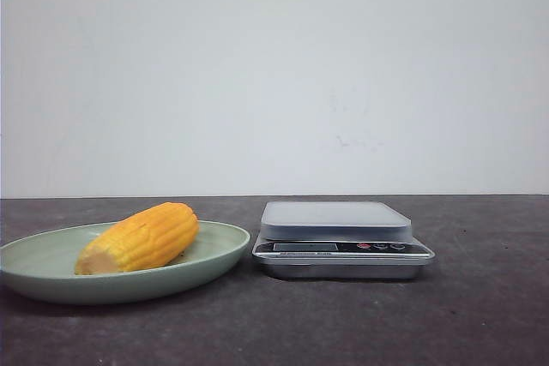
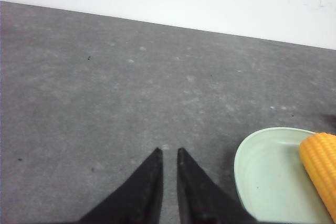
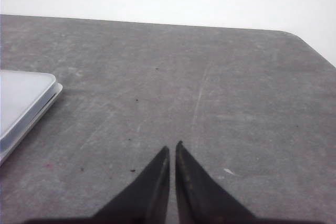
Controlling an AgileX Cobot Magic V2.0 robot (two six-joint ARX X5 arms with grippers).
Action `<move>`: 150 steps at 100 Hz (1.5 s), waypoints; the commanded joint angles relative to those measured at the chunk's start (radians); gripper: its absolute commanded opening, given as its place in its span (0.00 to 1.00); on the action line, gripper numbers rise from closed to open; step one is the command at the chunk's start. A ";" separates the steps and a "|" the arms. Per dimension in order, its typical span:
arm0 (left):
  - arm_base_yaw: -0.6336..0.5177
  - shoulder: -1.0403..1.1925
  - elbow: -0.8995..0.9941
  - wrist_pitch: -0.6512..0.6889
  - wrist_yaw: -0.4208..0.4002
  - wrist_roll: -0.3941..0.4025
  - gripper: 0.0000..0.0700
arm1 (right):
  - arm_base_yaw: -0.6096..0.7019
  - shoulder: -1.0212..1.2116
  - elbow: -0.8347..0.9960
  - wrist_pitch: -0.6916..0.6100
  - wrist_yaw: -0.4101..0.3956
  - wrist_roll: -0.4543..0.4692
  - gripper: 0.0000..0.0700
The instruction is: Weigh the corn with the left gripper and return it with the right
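The yellow-orange corn (image 1: 141, 237) lies on its side in a pale green plate (image 1: 219, 256) at the left of the table, its paler cut end toward the front left. A silver kitchen scale (image 1: 341, 238) with a bare grey platform stands just right of the plate. Neither gripper shows in the front view. My left gripper (image 2: 169, 151) hovers over bare table, fingers nearly together and empty; the plate rim (image 2: 240, 166) and the corn's end (image 2: 321, 163) show beside it. My right gripper (image 3: 172, 147) is shut and empty over bare table, beside the scale's corner (image 3: 26, 103).
The dark grey table (image 1: 480, 297) ends at a white wall behind. Its rounded far corner (image 3: 299, 38) shows in the right wrist view.
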 commanded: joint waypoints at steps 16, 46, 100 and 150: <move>0.001 -0.001 -0.018 0.001 -0.003 0.016 0.02 | -0.002 0.000 -0.002 0.011 0.000 -0.010 0.02; 0.001 -0.001 -0.018 0.001 -0.003 0.016 0.02 | -0.002 0.000 -0.002 0.011 0.000 -0.010 0.02; 0.001 -0.001 -0.018 0.001 -0.003 0.016 0.02 | -0.002 0.000 -0.002 0.011 0.000 -0.010 0.02; 0.001 -0.001 -0.018 0.002 -0.002 0.012 0.02 | 0.000 0.000 -0.002 0.050 -0.009 0.038 0.02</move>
